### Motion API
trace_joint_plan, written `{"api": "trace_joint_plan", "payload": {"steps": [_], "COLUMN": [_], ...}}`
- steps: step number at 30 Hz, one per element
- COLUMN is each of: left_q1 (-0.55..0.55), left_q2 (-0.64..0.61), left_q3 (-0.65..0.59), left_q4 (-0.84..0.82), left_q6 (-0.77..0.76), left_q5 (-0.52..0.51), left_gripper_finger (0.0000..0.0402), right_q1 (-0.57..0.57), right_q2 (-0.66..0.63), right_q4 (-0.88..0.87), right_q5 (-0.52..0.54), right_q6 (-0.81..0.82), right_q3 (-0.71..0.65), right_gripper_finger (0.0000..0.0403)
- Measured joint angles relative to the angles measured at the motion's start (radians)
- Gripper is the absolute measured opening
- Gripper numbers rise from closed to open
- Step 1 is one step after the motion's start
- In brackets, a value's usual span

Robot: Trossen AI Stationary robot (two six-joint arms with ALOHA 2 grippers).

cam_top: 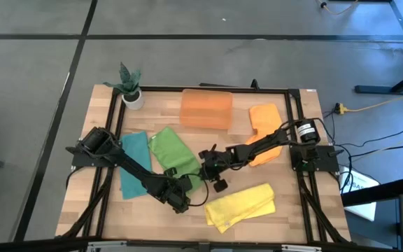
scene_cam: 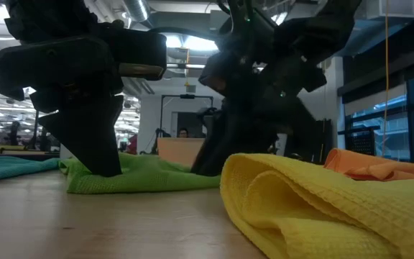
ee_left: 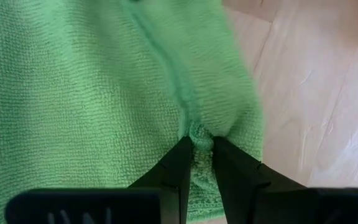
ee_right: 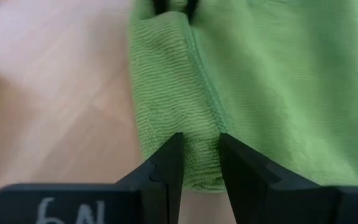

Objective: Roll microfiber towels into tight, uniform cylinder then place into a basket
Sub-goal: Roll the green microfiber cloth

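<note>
Beside the pinched green towel lie teal and yellow towels.

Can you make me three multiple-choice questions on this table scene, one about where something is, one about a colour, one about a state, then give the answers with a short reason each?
1. Where does the potted plant stand?
A. at the table's far left corner
B. inside the basket
C. on the yellow towel

2. What colour is the towel that both grippers are working on?
A. teal
B. green
C. orange

3. What is the state of the basket?
A. holds a rolled towel
B. tipped on its side
C. upright with no towel in it

Answers:
1 A: the high view shows the plant at the far left corner, beside the table frame.
2 B: the left gripper and the right gripper each pinch a fold of the green towel; the yellow towel lies apart.
3 C: the high view shows only the basket's orange floor.
</note>
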Motion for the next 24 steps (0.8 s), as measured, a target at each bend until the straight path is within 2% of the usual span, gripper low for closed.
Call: {"api": "trace_joint_plan", "payload": {"steps": [6, 13, 24], "left_q1": [-0.008, -0.038, -0.078], "left_q2": [-0.016, -0.090, -0.147], "left_q3": [0.000, -0.005, -0.003], "left_q4": [-0.005, -0.072, -0.107], "left_q6": [0.006, 0.009, 0.030], "left_q5": [0.003, 0.036, -0.032], "left_gripper_finger": [0.0064, 0.0064, 0.0064], "right_q1": [-0.011, -0.014, -0.018], "right_q2": [0.003, 0.003, 0.003], "right_q4": [0.001, -0.004, -0.008], "right_q5": [0.023, 0.024, 0.027], "right_q6": [0.004, 0.012, 0.038], "right_q3": [0.001, 0.002, 0.001], "right_gripper_finger": [0.0104, 0.0104, 0.0104]}}
